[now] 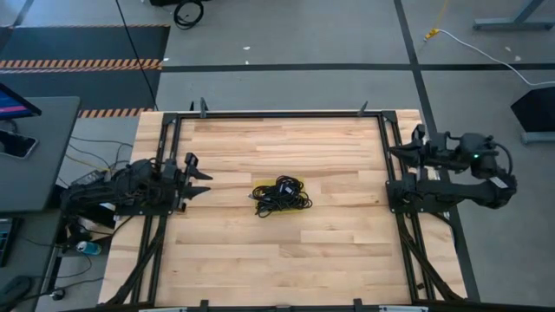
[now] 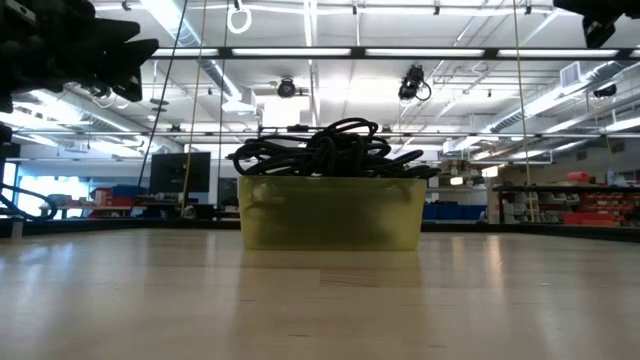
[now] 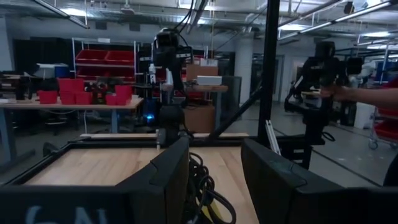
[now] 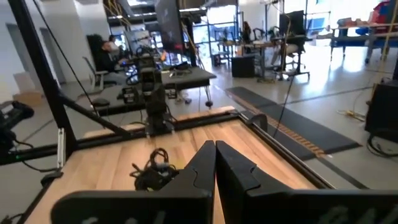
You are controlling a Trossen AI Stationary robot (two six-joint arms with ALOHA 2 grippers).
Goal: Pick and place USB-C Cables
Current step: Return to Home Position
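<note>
The USB-C cables [image 1: 282, 196] are a tangled heap of thin black cords in the middle of the table. The heap rests in a yellow bin [image 2: 330, 215] and spills over its top in the low view [image 2: 325, 150]. My left gripper [image 1: 206, 184] is open at the table's left side, raised and pointing at the heap; the cords [image 3: 202, 186] show between its fingers in its wrist view. My right gripper [image 1: 393, 152] hovers shut at the table's right edge, far from the cords [image 4: 152, 169]. Neither gripper touches anything.
A black metal frame [image 1: 286, 113] runs along the table's far, left and right edges. Bare wood lies all around the bin. A desk with gear [image 1: 26, 147] stands beyond the left edge. A person's sleeve [image 3: 373, 94] shows in the room behind.
</note>
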